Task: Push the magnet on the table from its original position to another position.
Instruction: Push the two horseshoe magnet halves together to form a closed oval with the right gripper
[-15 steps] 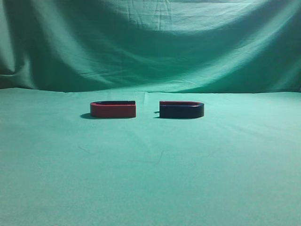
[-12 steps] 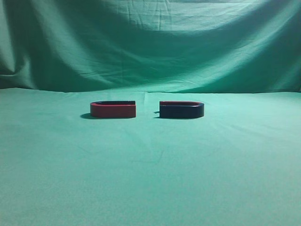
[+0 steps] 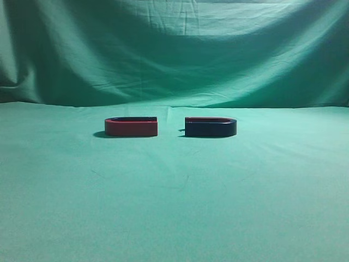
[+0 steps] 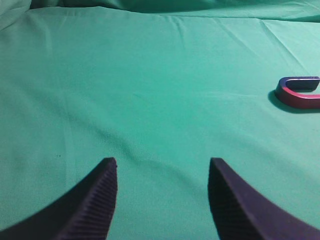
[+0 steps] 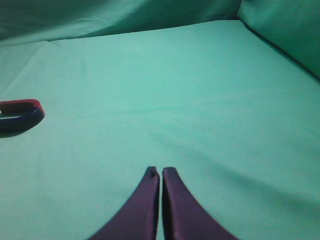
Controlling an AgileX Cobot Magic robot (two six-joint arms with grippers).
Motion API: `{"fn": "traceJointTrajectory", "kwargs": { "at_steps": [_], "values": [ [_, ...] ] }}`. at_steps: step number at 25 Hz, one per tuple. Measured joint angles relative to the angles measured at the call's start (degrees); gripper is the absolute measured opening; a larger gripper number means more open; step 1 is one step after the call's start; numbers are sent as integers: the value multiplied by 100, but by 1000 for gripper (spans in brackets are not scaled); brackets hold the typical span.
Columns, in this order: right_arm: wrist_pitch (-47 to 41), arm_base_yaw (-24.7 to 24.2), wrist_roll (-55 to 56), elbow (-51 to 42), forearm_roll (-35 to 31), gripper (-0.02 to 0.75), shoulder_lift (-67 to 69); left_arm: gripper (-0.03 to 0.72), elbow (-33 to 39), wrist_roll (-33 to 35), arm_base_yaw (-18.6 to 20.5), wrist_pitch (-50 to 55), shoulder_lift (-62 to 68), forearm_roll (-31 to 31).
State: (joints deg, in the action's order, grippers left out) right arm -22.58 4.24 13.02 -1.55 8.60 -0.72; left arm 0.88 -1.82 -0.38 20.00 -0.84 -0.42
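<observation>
The magnet (image 3: 210, 127), dark navy with a thin red top rim, lies flat on the green table (image 3: 174, 196) right of centre. It also shows at the left edge of the right wrist view (image 5: 20, 116), partly cut off. My right gripper (image 5: 160, 172) is shut and empty, hovering over bare cloth well to the right of the magnet. My left gripper (image 4: 162, 167) is open and empty over bare cloth. Neither gripper shows in the exterior view.
A same-sized red U-shaped magnet (image 3: 131, 127) lies just left of the navy one with a small gap between them; it also shows at the right edge of the left wrist view (image 4: 298, 93). A draped green backdrop (image 3: 174, 54) rises behind the table.
</observation>
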Motion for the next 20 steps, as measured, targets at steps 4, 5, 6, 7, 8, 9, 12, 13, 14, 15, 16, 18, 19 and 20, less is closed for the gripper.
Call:
{"fn": "traceJointTrajectory", "kwargs": {
  "at_steps": [4, 5, 6, 7, 8, 9, 12, 13, 14, 15, 16, 18, 19, 20],
  "values": [
    [0, 0, 0, 0, 0, 0, 0, 372, 0, 0, 0, 0, 0, 0],
    [0, 0, 0, 0, 0, 0, 0, 372, 0, 0, 0, 0, 0, 0],
    [0, 0, 0, 0, 0, 0, 0, 372, 0, 0, 0, 0, 0, 0],
    [0, 0, 0, 0, 0, 0, 0, 372, 0, 0, 0, 0, 0, 0],
    [20, 0, 0, 0, 0, 0, 0, 372, 0, 0, 0, 0, 0, 0],
    [89, 0, 0, 0, 0, 0, 0, 372, 0, 0, 0, 0, 0, 0],
    [736, 0, 13, -11, -23, 0, 0, 372, 0, 0, 0, 0, 0, 0],
    [1099, 0, 13, -11, -49, 0, 0, 372, 0, 0, 0, 0, 0, 0],
    [1503, 0, 13, -11, -62, 0, 0, 372, 0, 0, 0, 0, 0, 0],
    [1945, 0, 13, -11, -60, 0, 0, 372, 0, 0, 0, 0, 0, 0],
    [2344, 0, 13, -11, -68, 0, 0, 372, 0, 0, 0, 0, 0, 0],
    [3377, 0, 24, -11, -68, 0, 0, 372, 0, 0, 0, 0, 0, 0],
    [3766, 0, 24, -11, -68, 0, 0, 372, 0, 0, 0, 0, 0, 0],
    [4099, 0, 51, -11, -68, 0, 0, 372, 0, 0, 0, 0, 0, 0]
  ]
}}
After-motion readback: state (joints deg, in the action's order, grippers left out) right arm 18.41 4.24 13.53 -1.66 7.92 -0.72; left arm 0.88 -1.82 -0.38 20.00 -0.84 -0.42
